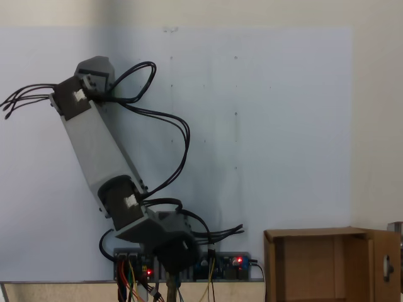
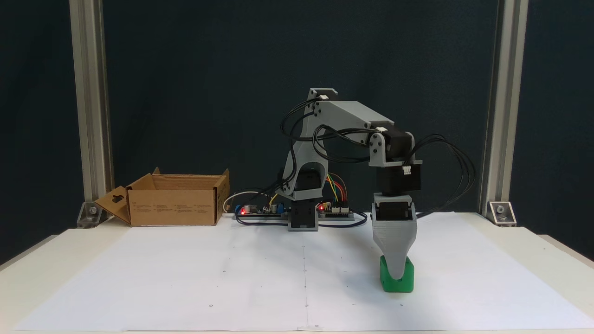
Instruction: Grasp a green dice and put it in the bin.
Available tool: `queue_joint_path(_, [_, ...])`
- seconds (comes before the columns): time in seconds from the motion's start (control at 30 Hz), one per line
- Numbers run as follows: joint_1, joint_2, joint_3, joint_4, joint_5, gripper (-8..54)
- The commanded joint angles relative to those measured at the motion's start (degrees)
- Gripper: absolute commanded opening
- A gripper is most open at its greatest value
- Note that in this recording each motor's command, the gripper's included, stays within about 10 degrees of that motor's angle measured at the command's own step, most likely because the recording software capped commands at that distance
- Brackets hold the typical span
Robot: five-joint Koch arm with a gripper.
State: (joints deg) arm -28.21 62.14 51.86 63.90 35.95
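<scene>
The green dice (image 2: 408,279) rests on the white paper at the right of a fixed view taken from the front. My gripper (image 2: 397,276) points straight down onto it, and its grey front jaw covers the middle of the dice's face. The second jaw lies behind the first, so I cannot tell whether they are pressed on the dice. The bin (image 2: 172,207), a brown cardboard box with upright flaps, stands at the back left, far from the gripper. In the fixed view from above, the bin (image 1: 320,264) sits at the bottom right and the arm (image 1: 97,151) stretches to the upper left, covering the dice.
Circuit boards with red lights (image 2: 260,211) and loose cables lie by the arm's base (image 2: 302,218). Aluminium posts (image 2: 90,116) stand at both back corners. A white paper sheet (image 2: 209,278) covers the table between the dice and the bin.
</scene>
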Motion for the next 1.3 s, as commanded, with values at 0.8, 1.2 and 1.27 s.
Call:
queue_joint_path(0.8, [0.35,0.0,-3.96,-4.39,3.96,36.7])
queue_joint_path(1.2, [0.62,-2.37,-3.78,-3.78,3.87,35.3])
queue_joint_path(1.27, [0.7,-2.37,-3.78,-3.52,3.96,31.6])
